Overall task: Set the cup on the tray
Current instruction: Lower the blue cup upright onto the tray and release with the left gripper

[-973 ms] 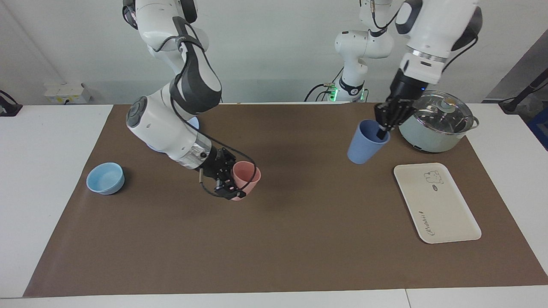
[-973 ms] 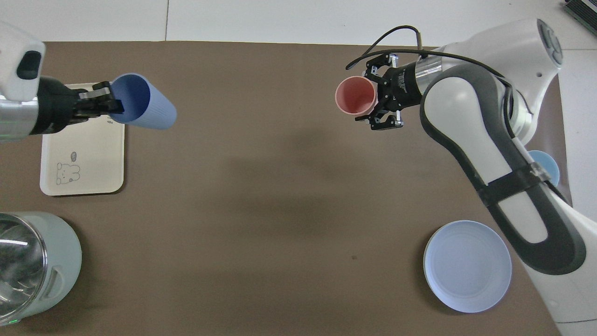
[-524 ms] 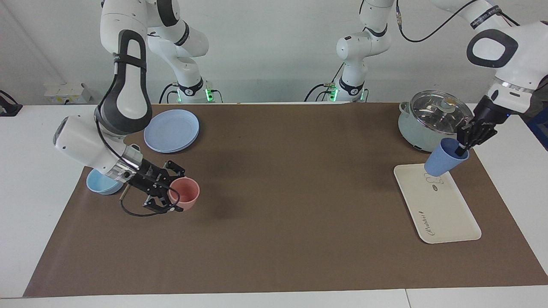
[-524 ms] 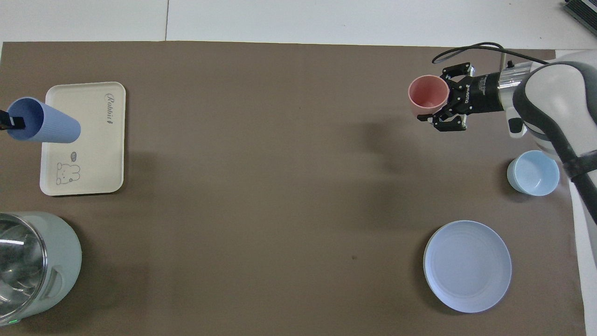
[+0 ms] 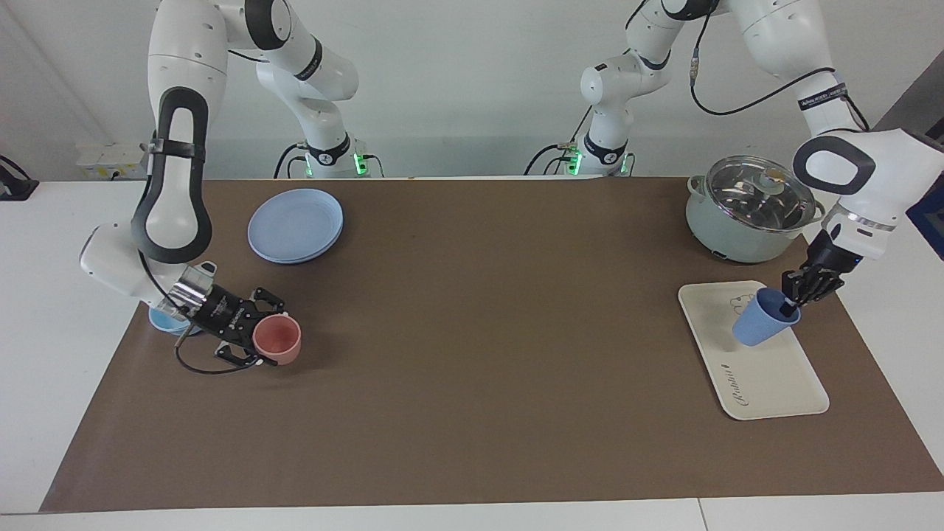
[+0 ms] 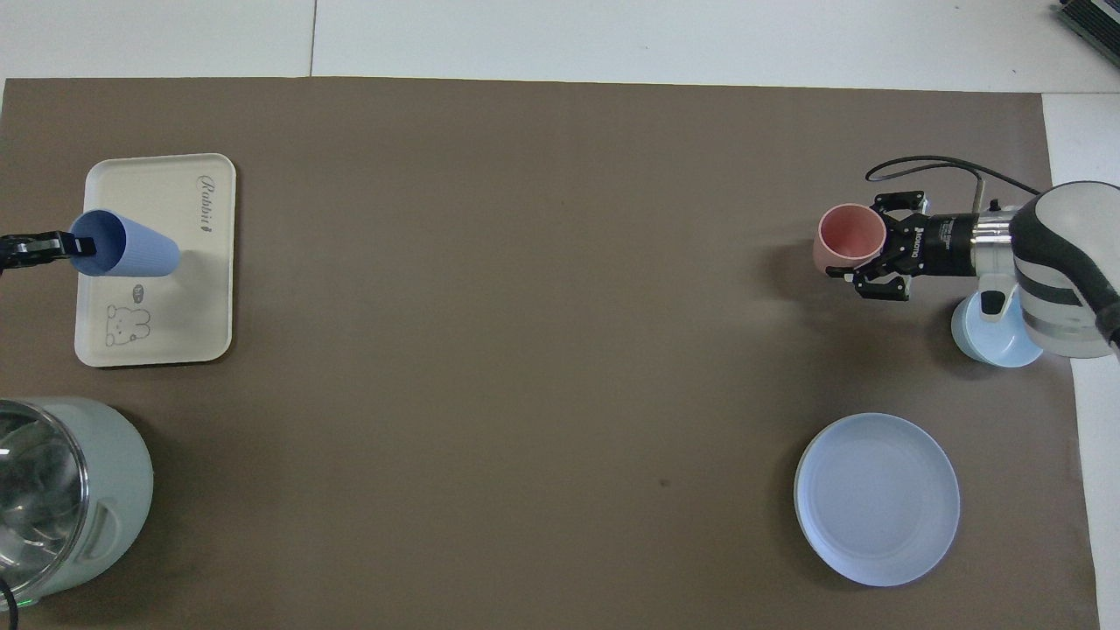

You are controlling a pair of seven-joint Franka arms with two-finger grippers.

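The periwinkle-blue cup point(image 5: 761, 327) hangs tilted in my left gripper point(image 5: 791, 301), which is shut on its rim. The cup's base is low over the middle of the cream tray point(image 5: 771, 380); I cannot tell whether it touches. In the overhead view the cup point(image 6: 127, 255) covers part of the tray point(image 6: 179, 324), with my left gripper point(image 6: 54, 246) at that view's edge. My right gripper point(image 5: 259, 337) is shut on a salmon-pink tumbler point(image 5: 279, 341) low at the mat, beside the light-blue bowl.
A pale green pot with a glass lid point(image 5: 751, 214) stands just nearer the robots than the tray. A round blue plate point(image 5: 296, 224) and a light-blue bowl point(image 6: 997, 341) are at the right arm's end of the brown mat.
My left gripper carried the blue cup from beside the pot down over the tray. My right arm drew the pink tumbler toward its own end of the table, close to the bowl.
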